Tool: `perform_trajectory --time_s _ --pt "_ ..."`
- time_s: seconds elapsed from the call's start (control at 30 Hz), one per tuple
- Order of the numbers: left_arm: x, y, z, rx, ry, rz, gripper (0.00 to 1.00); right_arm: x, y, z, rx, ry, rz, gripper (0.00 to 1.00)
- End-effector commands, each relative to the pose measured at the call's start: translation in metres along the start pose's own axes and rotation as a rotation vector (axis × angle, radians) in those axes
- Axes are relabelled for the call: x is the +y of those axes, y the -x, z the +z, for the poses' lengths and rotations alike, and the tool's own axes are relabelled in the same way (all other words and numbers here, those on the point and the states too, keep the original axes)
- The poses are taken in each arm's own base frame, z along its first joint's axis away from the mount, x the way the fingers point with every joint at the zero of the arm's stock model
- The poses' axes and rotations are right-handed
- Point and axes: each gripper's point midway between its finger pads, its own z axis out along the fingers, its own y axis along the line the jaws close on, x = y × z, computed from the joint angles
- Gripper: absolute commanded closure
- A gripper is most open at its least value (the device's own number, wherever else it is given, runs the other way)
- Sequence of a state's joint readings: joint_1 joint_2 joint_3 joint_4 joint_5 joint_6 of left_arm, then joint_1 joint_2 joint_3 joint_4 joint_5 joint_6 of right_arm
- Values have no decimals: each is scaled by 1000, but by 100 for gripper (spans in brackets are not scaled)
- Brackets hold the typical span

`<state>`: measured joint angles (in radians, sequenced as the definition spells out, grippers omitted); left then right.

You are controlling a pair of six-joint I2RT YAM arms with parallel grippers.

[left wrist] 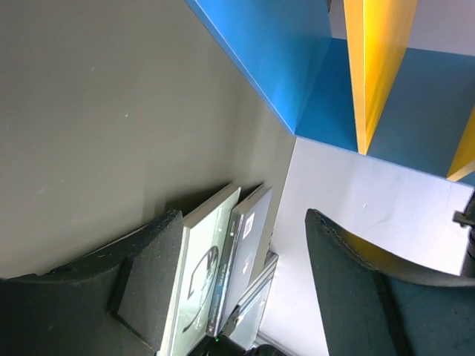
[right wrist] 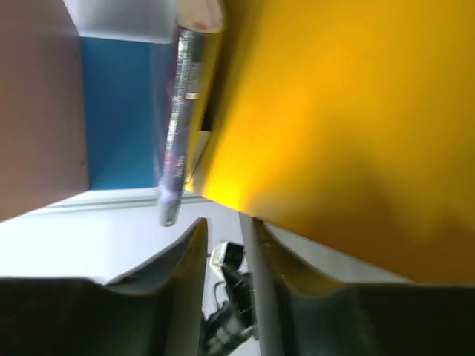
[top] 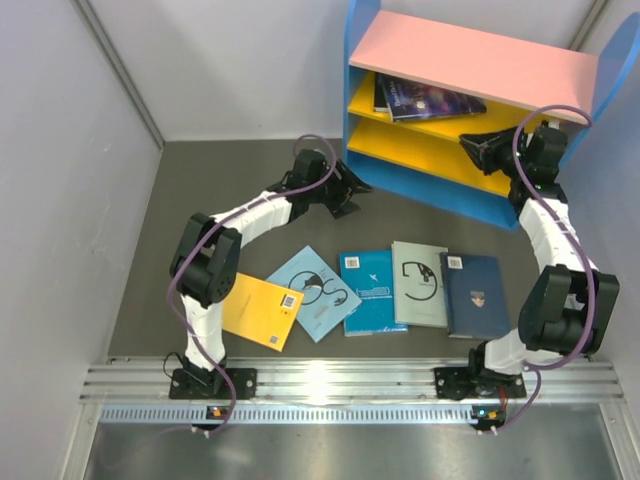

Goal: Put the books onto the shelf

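The right fingers are inside the shelf, with only a narrow gap between them and nothing in it, so they hold no book at this moment. Just beyond their tips, in the right wrist view, there is the thin edge of a book lying against the yellow board. From above, the two books on that board lie crooked, and I think one corner hangs a little over the front edge. This is the first danger: if the right fingers move back or turn carelessly, they may catch this edge and drag a book off the shelf. The left fingers are wide apart and empty, and the blue side panel is close in front of them, so a quick movement forward or upward could strike the shelf and shake the books that are inside. The row of five books lies flat on the surface, behind both pairs of fingers and well apart from them. Such thin books are difficult to lift; the fingers may slide over a cover, or push one book under its neighbour.
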<state>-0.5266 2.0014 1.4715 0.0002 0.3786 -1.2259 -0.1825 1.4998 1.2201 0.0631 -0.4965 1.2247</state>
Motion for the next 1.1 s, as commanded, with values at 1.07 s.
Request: perform_trajectory --time_s 1.07 --pt "-3 -28 -65 35 -26 120 28 26 81 18 -426 113 118 100"
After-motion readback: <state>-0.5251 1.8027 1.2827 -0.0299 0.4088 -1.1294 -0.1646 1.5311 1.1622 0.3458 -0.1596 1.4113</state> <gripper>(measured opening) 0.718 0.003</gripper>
